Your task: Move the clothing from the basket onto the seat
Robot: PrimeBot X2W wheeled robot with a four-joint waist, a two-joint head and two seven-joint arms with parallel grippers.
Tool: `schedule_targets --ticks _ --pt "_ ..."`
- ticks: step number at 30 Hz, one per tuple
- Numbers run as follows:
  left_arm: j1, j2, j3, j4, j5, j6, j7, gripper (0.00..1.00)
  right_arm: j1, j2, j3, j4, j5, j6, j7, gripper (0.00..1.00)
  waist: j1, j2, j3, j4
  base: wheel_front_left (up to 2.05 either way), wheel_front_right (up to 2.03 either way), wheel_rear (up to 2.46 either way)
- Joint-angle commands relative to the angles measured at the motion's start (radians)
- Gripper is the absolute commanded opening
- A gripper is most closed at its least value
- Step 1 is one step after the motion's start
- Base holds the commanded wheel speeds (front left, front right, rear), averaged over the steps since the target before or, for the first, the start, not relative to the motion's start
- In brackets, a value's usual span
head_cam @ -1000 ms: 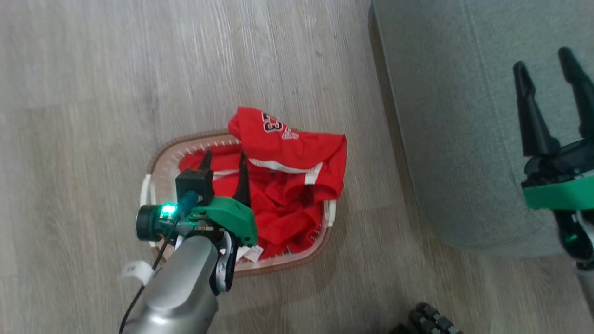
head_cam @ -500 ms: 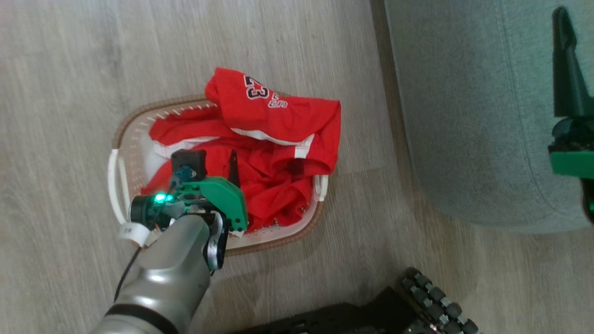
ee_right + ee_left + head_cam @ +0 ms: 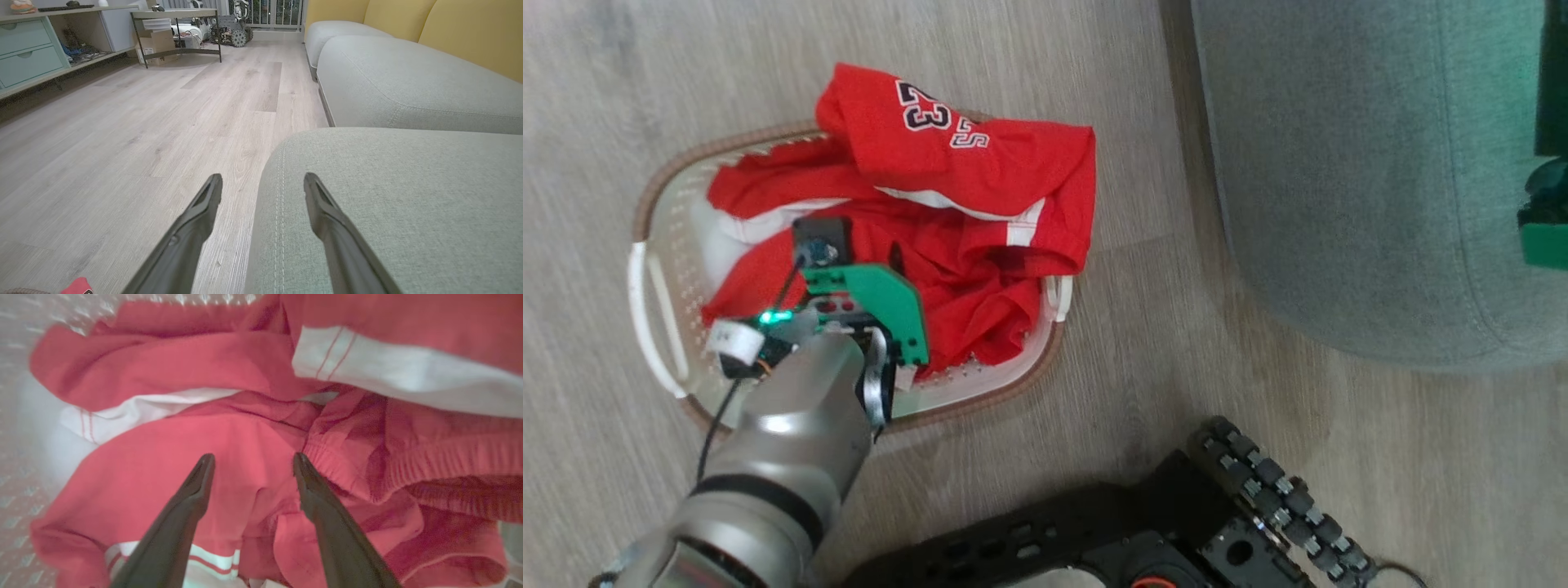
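Hovering over red clothing (image 3: 964, 188) heaped in basket (image 3: 647, 322) on floor (image 3: 1143, 351), left gripper (image 3: 251, 462) spreads jaws, gripping nothing. Right gripper (image 3: 263, 181) likewise open, above seat (image 3: 1339, 180) right of basket. No garment on visible seat; whole transfer left.

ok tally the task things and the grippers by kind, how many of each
basket: 1
seat: 1
clothing: 1 red pile in the basket, too tangled to count separate garments
grippers: 2, left gripper and right gripper, both open
total: 5
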Motion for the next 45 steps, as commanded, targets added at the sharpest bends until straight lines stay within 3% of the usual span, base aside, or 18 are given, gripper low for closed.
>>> schedule_targets --ticks 1,5,11,13,14,15,28,45 --pt "0.006 0.008 0.002 0.006 -0.018 0.012 0.025 1.00 0.013 -0.016 -0.002 -0.031 0.006 0.000 -0.006 1.00 -0.0001 0.0000 0.026 -0.013 0.00 0.00 0.00" --pt "-0.022 0.008 -0.032 0.031 -0.045 0.019 0.107 1.00 0.002 -0.010 -0.003 -0.031 0.007 0.000 -0.006 1.00 -0.0001 0.0000 0.049 -0.020 0.00 0.00 0.00" --pt "-0.035 0.008 -0.057 0.038 -0.072 0.025 0.109 0.96 -0.003 -0.005 0.001 -0.029 0.006 0.000 -0.006 1.00 -0.0001 0.0000 0.056 -0.022 0.00 0.00 0.00" --pt "-0.037 0.008 -0.067 0.041 -0.083 0.022 0.108 0.58 -0.004 -0.004 0.002 -0.027 0.006 0.000 -0.006 1.00 -0.0001 0.0000 0.056 -0.023 0.00 0.00 0.00" --pt "-0.038 0.008 -0.071 0.041 -0.087 0.020 0.103 0.24 -0.005 -0.004 0.003 -0.026 0.006 0.000 -0.006 1.00 -0.0001 0.0000 0.057 -0.022 0.00 0.00 0.00" --pt "-0.039 0.008 -0.075 0.040 -0.091 0.019 0.092 0.01 -0.005 -0.003 0.004 -0.025 0.006 0.000 -0.006 1.00 -0.0001 0.0000 0.057 -0.022 0.00 0.00 0.00" --pt "-0.007 0.008 -0.137 0.025 -0.155 -0.016 0.034 0.00 0.004 0.005 0.022 -0.008 0.001 0.000 -0.006 1.00 -0.0001 0.0000 -0.038 -0.002 0.00 0.00 0.00" --pt "0.146 0.008 -0.208 -0.094 -0.211 -0.067 -0.081 0.00 0.132 -0.004 0.055 0.030 -0.032 0.000 -0.006 1.00 -0.0001 0.0000 -0.369 0.106 0.00 0.00 0.00"
